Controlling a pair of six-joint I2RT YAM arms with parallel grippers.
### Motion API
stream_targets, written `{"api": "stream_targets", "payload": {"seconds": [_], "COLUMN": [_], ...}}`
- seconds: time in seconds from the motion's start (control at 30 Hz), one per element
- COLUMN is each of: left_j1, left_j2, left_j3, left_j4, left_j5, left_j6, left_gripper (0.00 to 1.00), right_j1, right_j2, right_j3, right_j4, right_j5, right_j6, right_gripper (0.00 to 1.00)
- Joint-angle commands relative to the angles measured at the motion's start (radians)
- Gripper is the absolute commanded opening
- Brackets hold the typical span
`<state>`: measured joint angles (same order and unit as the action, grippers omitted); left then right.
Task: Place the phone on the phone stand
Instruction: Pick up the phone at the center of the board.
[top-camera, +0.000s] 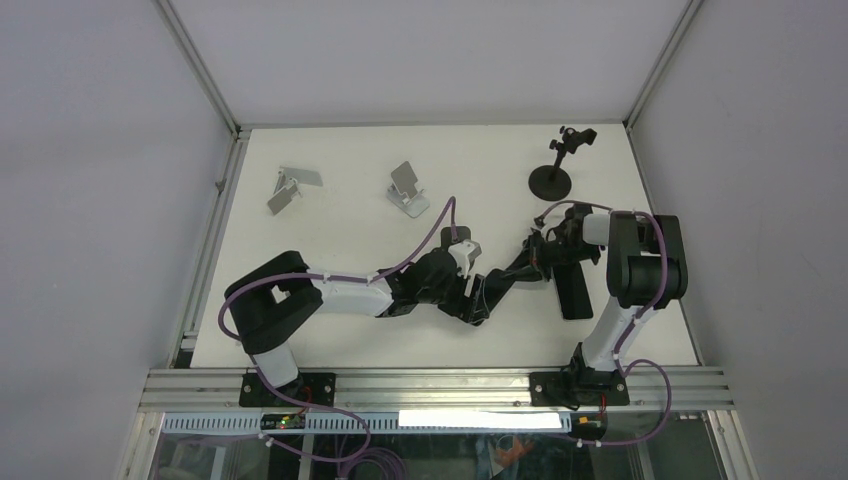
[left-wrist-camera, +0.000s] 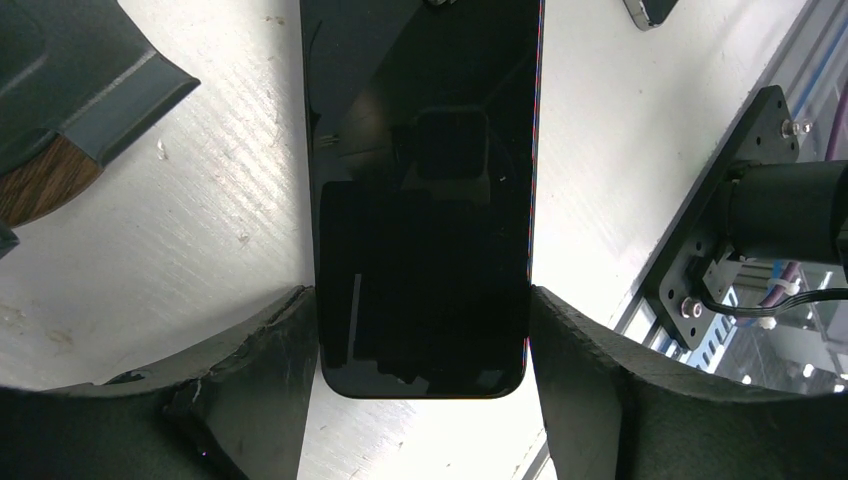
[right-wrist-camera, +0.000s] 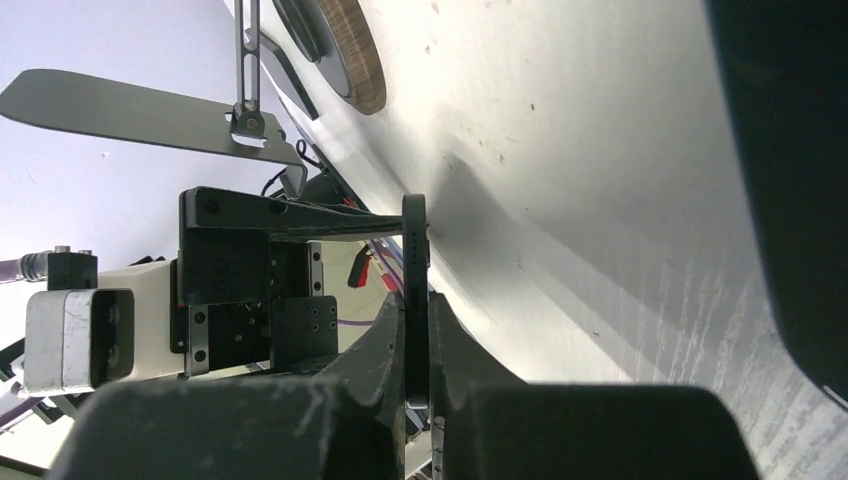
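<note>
The phone (left-wrist-camera: 425, 200) is a black slab with a glossy dark face, held off the white table between both arms. My left gripper (left-wrist-camera: 420, 300) clasps its near end by the two long sides, a finger (left-wrist-camera: 270, 380) pressed on each. In the right wrist view the phone (right-wrist-camera: 414, 260) shows edge-on, and my right gripper (right-wrist-camera: 416, 300) is shut flat on its faces. From above, the left gripper (top-camera: 503, 281) and right gripper (top-camera: 545, 250) meet at the phone (top-camera: 524, 264), right of centre. A silver phone stand (top-camera: 408, 190) stands at the back middle.
A folded silver stand (top-camera: 293, 188) lies at the back left. At the back right is a black clamp stand on a round base (top-camera: 551, 181). Another dark flat slab (top-camera: 572, 290) lies on the table beside the right arm. The table's near rail (top-camera: 440, 385) runs under the arm bases.
</note>
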<state>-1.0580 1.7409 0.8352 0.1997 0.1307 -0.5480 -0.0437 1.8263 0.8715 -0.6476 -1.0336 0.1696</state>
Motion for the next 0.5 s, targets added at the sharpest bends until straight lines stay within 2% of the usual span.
{"api": "stream_targets", "payload": {"seconds": [0.0, 0.13, 0.33, 0.4, 0.47], "left_j1": [-0.002, -0.003, -0.003, -0.003, -0.004], "left_j2": [0.014, -0.020, -0.137, -0.189, -0.245], "left_j3": [-0.007, -0.019, -0.065, -0.092, -0.116], "left_j4": [-0.015, -0.013, -0.004, 0.002, 0.003], "left_j5": [0.012, 0.015, 0.005, -0.003, -0.011], "left_j6": [-0.020, -0.048, -0.078, -0.085, -0.091], "left_gripper": [0.44, 0.67, 0.92, 0.99, 0.99], "right_j1": [-0.034, -0.069, -0.102, -0.112, -0.130], "right_j2": [-0.013, -0.043, -0.112, -0.126, -0.141], "right_j3": [0.030, 0.056, 0.070, 0.078, 0.087], "right_j4": [-0.043, -0.093, -0.111, -0.125, -0.141], "right_j5": [-0.078, -0.101, -0.106, -0.108, -0.125], "right_j6": [0.020, -0.017, -0.041, -0.054, -0.068], "right_gripper": [0.00, 0.00, 0.00, 0.00, 0.00]}}
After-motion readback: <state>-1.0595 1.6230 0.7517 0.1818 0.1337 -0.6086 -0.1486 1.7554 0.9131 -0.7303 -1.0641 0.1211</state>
